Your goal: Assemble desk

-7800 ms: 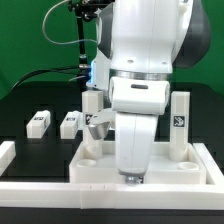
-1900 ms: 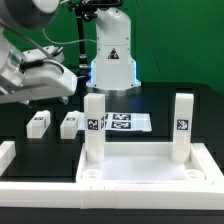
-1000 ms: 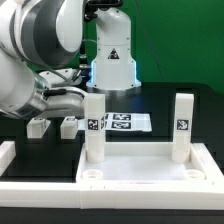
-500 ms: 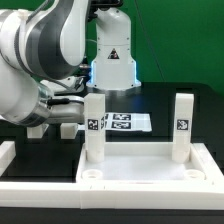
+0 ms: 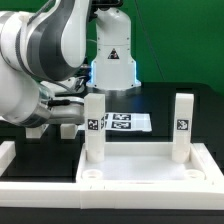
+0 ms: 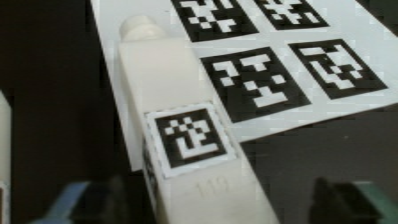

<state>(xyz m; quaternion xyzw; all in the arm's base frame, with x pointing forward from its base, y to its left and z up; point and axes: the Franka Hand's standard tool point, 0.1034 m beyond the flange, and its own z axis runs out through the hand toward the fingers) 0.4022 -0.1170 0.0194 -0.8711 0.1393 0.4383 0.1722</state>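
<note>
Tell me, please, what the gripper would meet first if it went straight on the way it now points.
Most likely the loose leg lying by the marker board: the wrist view shows it between the fingers of the open gripper, though depth is unclear.

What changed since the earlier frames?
The arm swung from above the desk top to the exterior view's left and is now over the loose legs. The open claw now straddles one lying leg, nothing gripped. Both upright legs, desk top and marker board stayed put.
</note>
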